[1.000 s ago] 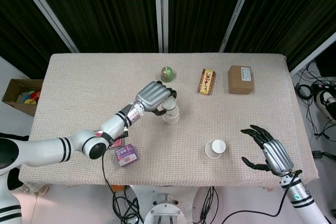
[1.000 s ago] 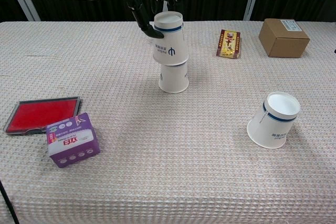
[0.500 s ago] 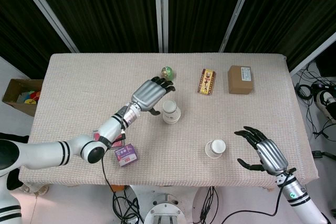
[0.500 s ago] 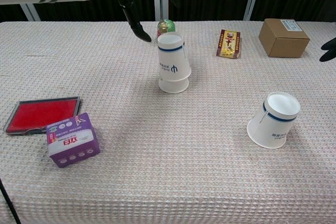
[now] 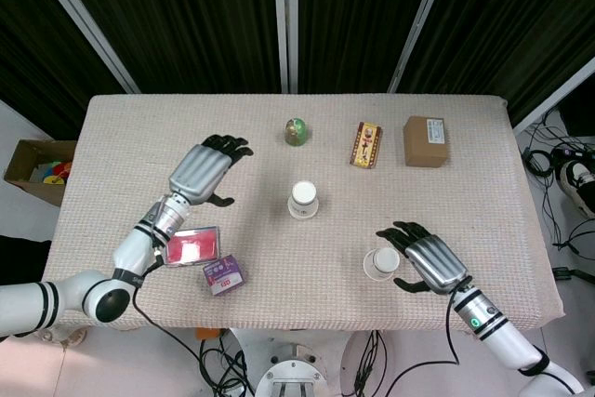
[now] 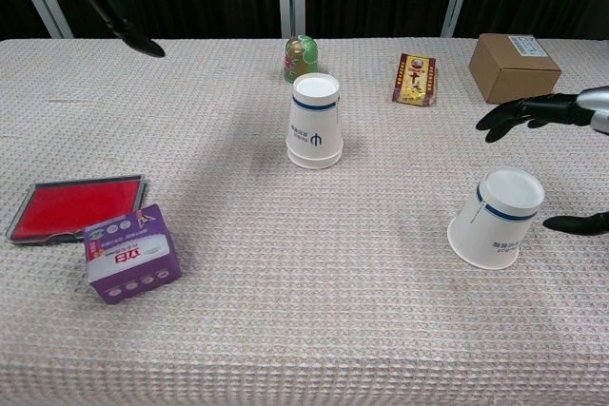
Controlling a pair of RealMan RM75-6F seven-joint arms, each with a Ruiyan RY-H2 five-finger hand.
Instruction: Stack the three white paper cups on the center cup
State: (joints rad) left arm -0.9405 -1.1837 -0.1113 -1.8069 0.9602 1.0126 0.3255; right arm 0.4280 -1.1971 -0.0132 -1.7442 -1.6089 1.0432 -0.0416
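Note:
Two white paper cups with blue bands sit upside down, nested as one stack (image 5: 303, 200) (image 6: 316, 121) at the table's centre. A third white cup (image 5: 380, 263) (image 6: 497, 217) stands alone, upside down and tilted, near the front right. My left hand (image 5: 203, 172) hovers open to the left of the stack, well apart from it; only its fingertips (image 6: 124, 30) show in the chest view. My right hand (image 5: 428, 262) (image 6: 547, 111) is open just right of the lone cup, fingers spread around that side, holding nothing.
A green drink can (image 5: 296, 130) (image 6: 301, 57) stands behind the stack. A snack packet (image 5: 366, 144) and a brown box (image 5: 426, 140) lie at the back right. A red tray (image 5: 191, 248) and a purple box (image 5: 224, 274) sit front left.
My left hand let go of the upper cup, which settled down over the centre cup, then drew back to the left. My right hand moved left, up to the lone cup.

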